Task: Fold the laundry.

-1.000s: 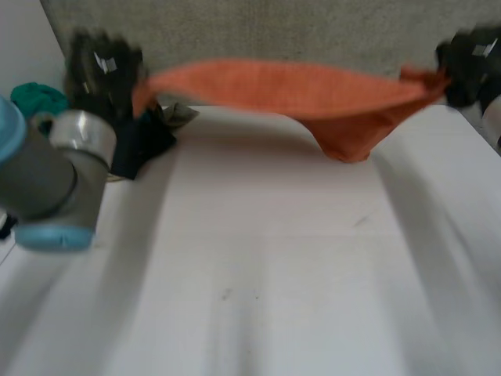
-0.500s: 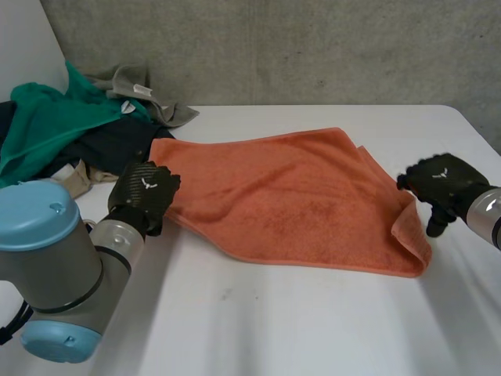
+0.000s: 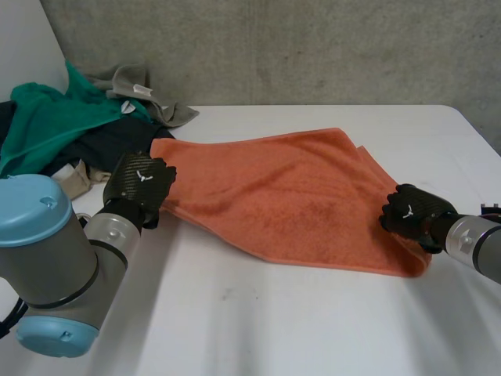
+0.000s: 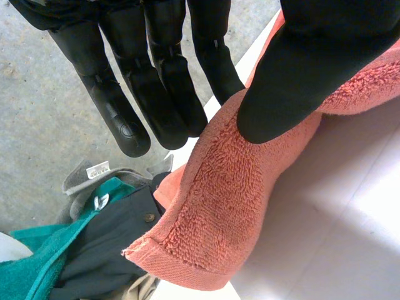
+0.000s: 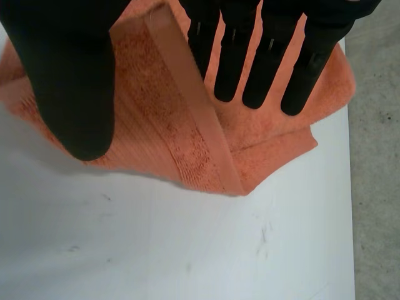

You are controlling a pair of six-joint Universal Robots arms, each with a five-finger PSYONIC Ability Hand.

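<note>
An orange towel [image 3: 290, 196] is laid flat on the table [image 3: 258, 313], its left edge pinched between the left hand's [image 3: 141, 182] thumb and straight fingers [image 4: 169, 94], while the right hand [image 3: 411, 213] is held with fingers [image 5: 269, 56] apart above the doubled right corner, apparently so a fold can be started.

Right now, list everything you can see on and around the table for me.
towel: one, orange, spread across the table's middle, right end folded over
clothes pile: one, green, dark, grey and beige pieces, table's far left corner
table: one, white, under everything
wall: one, grey, behind the table
left arm: one, grey with light-blue cap, near left
right arm: one, grey, near right
left hand: one, black, pinching the towel's left edge
right hand: one, black, open over the towel's right corner
</note>
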